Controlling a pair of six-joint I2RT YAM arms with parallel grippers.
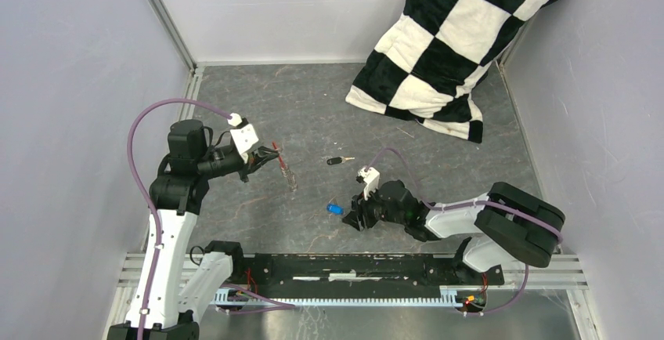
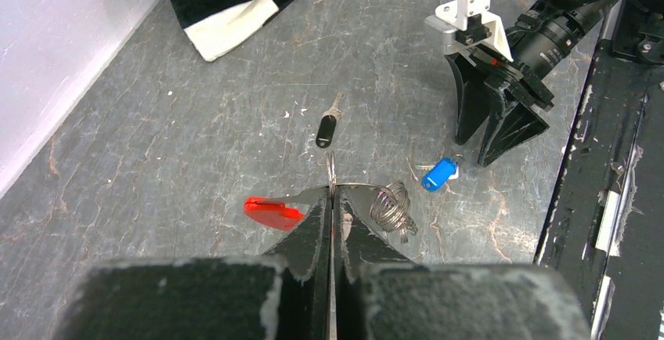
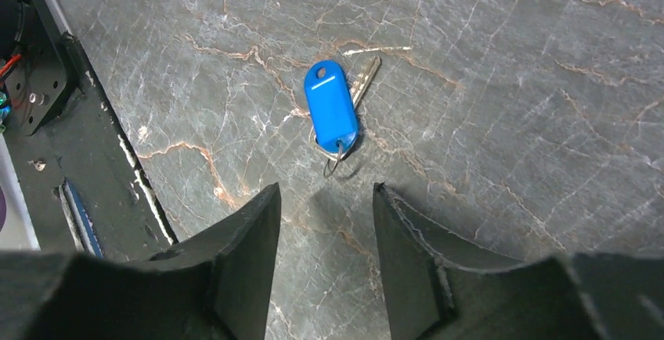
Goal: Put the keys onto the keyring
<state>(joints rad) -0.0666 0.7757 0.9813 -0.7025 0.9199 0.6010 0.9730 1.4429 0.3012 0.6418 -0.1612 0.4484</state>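
From above, the left gripper (image 1: 262, 160) is clamped on the thin grey metal keyring with a bright red oblong tag (image 1: 282, 164), probably to present its loop. The small black-headed, silver-bladed key (image 1: 337, 160) lies at its three o'clock. The small blue-headed key (image 1: 335, 209) lies at five o'clock, just beside the right gripper (image 1: 354, 216).

On the left wrist, the shut jaws pinch the keyring (image 2: 331, 169) edge-on, its loop poking toward twelve o'clock at the black-headed key (image 2: 326, 128).

On the right wrist, the right gripper (image 3: 325, 199) stands part open and empty. The blue-headed key (image 3: 332, 113) lies at twelve o'clock beyond the tips, apparently lined up for picking.
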